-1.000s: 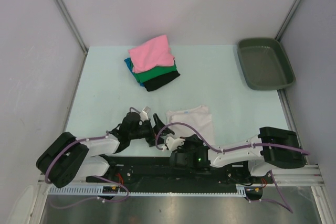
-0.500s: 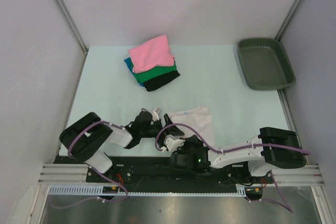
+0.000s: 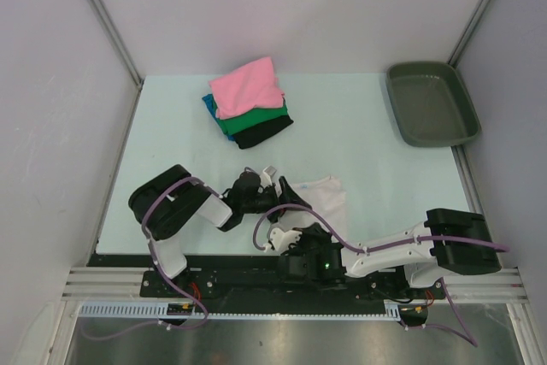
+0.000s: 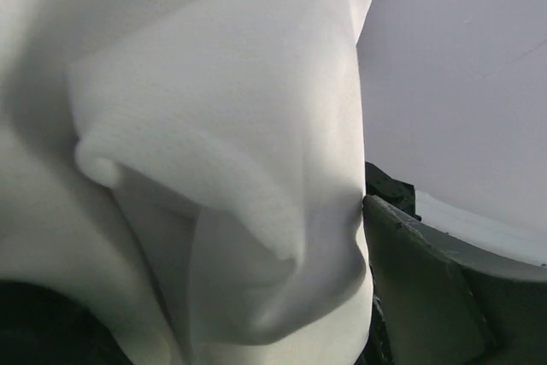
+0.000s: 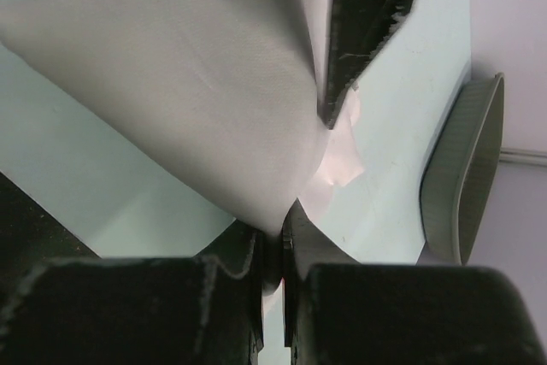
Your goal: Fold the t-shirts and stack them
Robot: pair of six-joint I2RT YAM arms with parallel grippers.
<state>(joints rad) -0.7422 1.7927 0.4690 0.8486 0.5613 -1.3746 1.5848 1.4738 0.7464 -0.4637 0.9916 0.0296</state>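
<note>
Shifting right since before: L gripper [image 3: 278, 181], spread, now at white tee [image 3: 329, 198]; R gripper [image 5: 272, 241] pinching hem.

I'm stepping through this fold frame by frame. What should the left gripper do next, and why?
Probably close the left gripper on the white shirt: cloth fills the space between its open jaws, and the right gripper is pinching an edge of the same shirt.

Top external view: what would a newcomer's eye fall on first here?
The bright stack of folded t-shirts, pink on top, sits at the far middle of the table. Toward the near edge, a white t-shirt is pinched at its edge by the shut right claw. A dark green tray lies at the far right.
</note>
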